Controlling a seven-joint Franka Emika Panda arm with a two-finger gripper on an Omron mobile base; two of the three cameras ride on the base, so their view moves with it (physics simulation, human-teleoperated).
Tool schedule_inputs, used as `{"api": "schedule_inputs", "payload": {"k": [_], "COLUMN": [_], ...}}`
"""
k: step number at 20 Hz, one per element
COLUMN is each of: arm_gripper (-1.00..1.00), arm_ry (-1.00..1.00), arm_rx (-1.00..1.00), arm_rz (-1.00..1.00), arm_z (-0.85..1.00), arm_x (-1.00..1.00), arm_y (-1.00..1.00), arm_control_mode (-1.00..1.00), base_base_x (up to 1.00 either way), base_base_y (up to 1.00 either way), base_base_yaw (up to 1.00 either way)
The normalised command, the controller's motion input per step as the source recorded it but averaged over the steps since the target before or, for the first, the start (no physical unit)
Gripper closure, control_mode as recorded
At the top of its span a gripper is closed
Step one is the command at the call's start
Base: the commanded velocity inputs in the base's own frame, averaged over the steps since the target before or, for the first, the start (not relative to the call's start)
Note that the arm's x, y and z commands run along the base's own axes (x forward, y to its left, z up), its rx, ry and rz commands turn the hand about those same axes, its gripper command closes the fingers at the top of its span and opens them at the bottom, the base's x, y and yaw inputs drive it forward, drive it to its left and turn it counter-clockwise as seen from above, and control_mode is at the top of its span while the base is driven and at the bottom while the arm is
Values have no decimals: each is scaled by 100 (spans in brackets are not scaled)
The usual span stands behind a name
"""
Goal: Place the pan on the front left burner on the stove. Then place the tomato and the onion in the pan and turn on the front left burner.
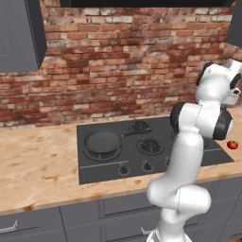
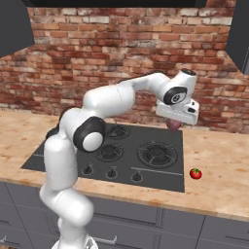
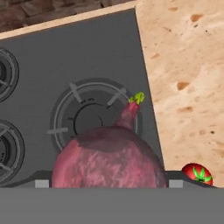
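The dark grey pan rests on the front left burner of the black stove, its thin handle pointing to the back right. My gripper hangs above the stove's right side, shut on the reddish-purple onion. In the hand view the onion bulges between my fingertips, its sprouted tip pointing away. The bright red tomato lies on the wooden counter just right of the stove. It also shows as a tomato near the stove's front right corner and a tomato beside the onion.
A ringed burner lies below the held onion. Knobs line the stove's front edge. Light wooden counter stretches on both sides, a brick wall stands behind, and dark cabinets hang overhead.
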Motion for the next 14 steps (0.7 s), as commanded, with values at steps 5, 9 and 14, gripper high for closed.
{"api": "schedule_inputs", "payload": {"k": [5, 9, 14], "arm_gripper": [100, 100, 100], "arm_ry": [-7, -3, 0], "arm_rx": [-12, -2, 0], "arm_rz": [0, 8, 10], "arm_z": [23, 5, 6], "arm_x": [-25, -3, 0], "arm_y": [100, 100, 96], "arm_control_mode": [-100, -100, -100], "base_base_x": [0, 0, 0], "base_base_y": [0, 0, 0], "base_base_yaw": [0, 0, 0]}}
